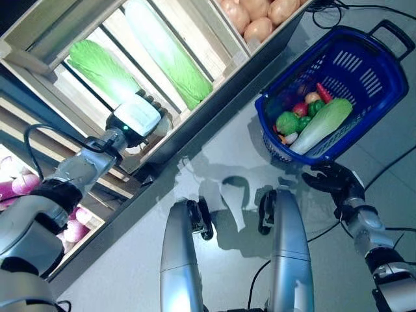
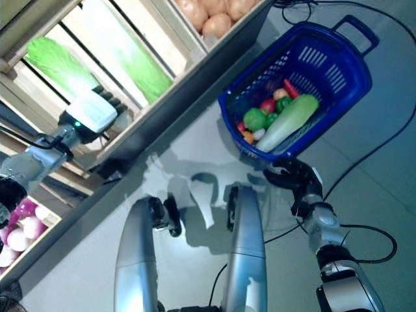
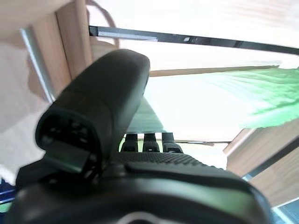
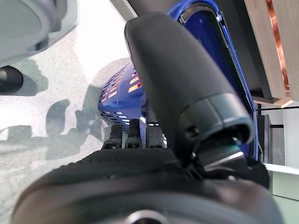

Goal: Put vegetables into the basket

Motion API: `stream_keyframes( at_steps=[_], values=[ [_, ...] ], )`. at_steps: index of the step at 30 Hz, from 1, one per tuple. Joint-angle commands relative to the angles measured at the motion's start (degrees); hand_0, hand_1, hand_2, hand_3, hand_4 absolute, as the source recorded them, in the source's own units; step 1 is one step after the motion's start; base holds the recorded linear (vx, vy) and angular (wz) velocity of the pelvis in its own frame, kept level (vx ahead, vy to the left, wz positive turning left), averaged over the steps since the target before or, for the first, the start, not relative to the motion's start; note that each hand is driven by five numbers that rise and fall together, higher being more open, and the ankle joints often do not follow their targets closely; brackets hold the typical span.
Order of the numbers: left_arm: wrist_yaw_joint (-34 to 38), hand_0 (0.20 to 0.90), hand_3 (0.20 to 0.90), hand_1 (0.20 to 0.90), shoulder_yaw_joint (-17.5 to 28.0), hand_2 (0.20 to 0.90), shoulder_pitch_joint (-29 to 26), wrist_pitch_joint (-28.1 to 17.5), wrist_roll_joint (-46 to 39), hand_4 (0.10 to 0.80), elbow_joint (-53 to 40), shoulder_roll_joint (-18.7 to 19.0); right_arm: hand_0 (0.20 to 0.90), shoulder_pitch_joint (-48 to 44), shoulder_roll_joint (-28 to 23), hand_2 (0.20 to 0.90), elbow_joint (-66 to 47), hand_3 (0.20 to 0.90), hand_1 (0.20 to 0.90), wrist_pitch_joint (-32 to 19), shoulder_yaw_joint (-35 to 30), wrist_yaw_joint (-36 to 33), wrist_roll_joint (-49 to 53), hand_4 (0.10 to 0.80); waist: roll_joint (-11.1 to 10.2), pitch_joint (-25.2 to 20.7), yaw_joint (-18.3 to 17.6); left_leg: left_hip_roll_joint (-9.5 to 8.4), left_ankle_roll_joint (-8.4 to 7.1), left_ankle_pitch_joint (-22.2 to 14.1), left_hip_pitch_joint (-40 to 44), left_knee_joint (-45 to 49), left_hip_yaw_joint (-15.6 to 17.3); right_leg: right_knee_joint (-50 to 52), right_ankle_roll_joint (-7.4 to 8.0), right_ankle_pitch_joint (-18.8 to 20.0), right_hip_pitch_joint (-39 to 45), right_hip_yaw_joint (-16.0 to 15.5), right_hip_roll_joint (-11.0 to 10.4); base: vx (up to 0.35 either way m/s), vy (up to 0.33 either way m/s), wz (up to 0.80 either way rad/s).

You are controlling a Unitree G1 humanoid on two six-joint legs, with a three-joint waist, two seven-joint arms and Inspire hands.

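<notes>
Vegetables already fill the blue basket (image 1: 364,71) just ahead of the loosely open right hand (image 1: 333,180), while the left hand (image 1: 138,117), fingers relaxed and empty, reaches beside a crate-held cabbage (image 1: 103,68).

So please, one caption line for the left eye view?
Left hand reaches into the crate beside a cabbage; right hand waits by the filled basket.
</notes>
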Motion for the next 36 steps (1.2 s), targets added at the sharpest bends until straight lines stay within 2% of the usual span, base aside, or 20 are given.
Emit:
stream_keyframes(
  at_steps=[1,9,13,19,27,29,30,31,36],
  values=[
    [-4.54,0.900,0.900,0.900,2.30,0.900,4.04,3.67,-4.02,0.800,7.92,2.00,0.900,-0.23,-2.34,0.900,1.46,0.900,0.900,-2.27,-3.30,-0.82,2.00,0.800,-0.39,0.12,0.41,0.38,0.83,-0.79,3.04,-2.51,2.20,-6.63,-1.18,9.31,4.05,-2.53,0.45,0.007,0.013,0.06],
    [-1.77,0.900,0.900,0.900,3.99,0.900,5.83,4.33,-4.71,0.800,9.58,2.16,0.900,-1.39,-3.92,0.900,-0.54,0.900,0.900,-2.55,-2.69,-0.83,2.71,0.800,-0.27,0.28,1.06,0.71,0.88,-0.52,-0.14,-1.18,2.26,-5.02,-1.45,9.15,1.00,-2.73,-0.15,0.011,0.008,0.00],
    [0.16,0.900,0.900,0.900,3.17,0.900,2.78,3.35,-4.08,0.800,9.03,2.78,0.900,-2.34,-4.73,0.900,-1.59,0.900,0.900,-2.23,-1.74,-1.87,3.44,0.800,-0.47,0.29,1.15,1.12,1.10,-0.83,-2.67,-0.06,2.10,-3.71,-1.54,8.60,-1.31,-3.01,-0.66,-0.007,-0.017,0.09],
    [-2.37,0.900,0.900,0.900,0.45,0.900,-2.56,3.18,-4.78,0.800,7.87,3.12,0.900,-3.20,-5.92,0.900,-2.75,0.900,0.900,-1.47,-1.30,-2.51,4.78,0.800,-0.67,0.29,0.81,1.63,1.18,-0.93,-5.70,1.51,2.00,-2.19,-1.59,8.45,-4.11,-3.04,-1.03,0.002,-0.017,0.09],
    [-5.62,0.900,0.900,0.900,-0.70,0.900,-5.84,5.59,-8.97,0.800,7.34,3.39,0.900,-3.28,-6.16,0.900,-4.12,0.900,0.900,-1.02,-1.93,-2.29,7.54,0.800,-1.06,0.29,0.62,1.56,1.53,-0.32,-7.87,2.25,1.31,-1.29,-1.53,8.80,-6.12,-2.97,-0.50,-0.009,0.004,0.02],
    [-7.74,0.540,0.540,0.540,-1.01,0.540,-6.82,5.75,-8.85,0.560,6.75,3.38,0.900,-2.56,-5.81,0.900,-4.90,0.900,0.900,-1.56,-2.43,-1.78,8.81,0.800,-1.26,0.29,0.35,1.80,1.77,0.10,-7.58,2.01,1.38,-1.33,-1.62,8.91,-5.81,-3.13,-0.48,0.000,0.000,0.00],
    [-9.55,0.436,0.436,0.436,-1.15,0.436,-7.01,5.51,-9.16,0.491,6.78,3.36,0.900,-2.11,-5.63,0.900,-5.22,0.900,0.900,-2.08,-2.95,-1.08,9.37,0.800,-1.35,0.29,0.15,1.90,1.70,0.34,-7.26,1.96,1.38,-1.30,-1.67,9.00,-5.46,-3.15,-0.48,-0.009,-0.002,-0.03],
    [-10.71,0.300,0.300,0.300,-1.32,0.300,-7.08,5.40,-9.70,0.400,6.89,3.35,0.900,-1.88,-5.48,0.900,-5.43,0.900,0.900,-2.30,-3.24,-0.55,9.83,0.800,-1.41,0.29,0.05,1.96,1.71,0.41,-6.97,1.90,1.40,-1.36,-1.68,9.08,-5.18,-3.12,-0.46,-0.009,-0.010,-0.07],
    [-11.60,0.300,0.300,0.300,0.45,0.300,-2.82,2.64,-9.81,0.400,6.23,2.93,0.900,0.38,-3.48,0.900,-9.92,0.900,0.900,-3.14,-3.55,0.50,7.91,0.800,-1.88,0.29,-0.28,2.41,1.21,1.93,-1.81,-0.89,1.60,-3.99,-1.57,10.39,-0.40,-3.41,0.22,0.014,-0.023,-0.09]
  ],
)
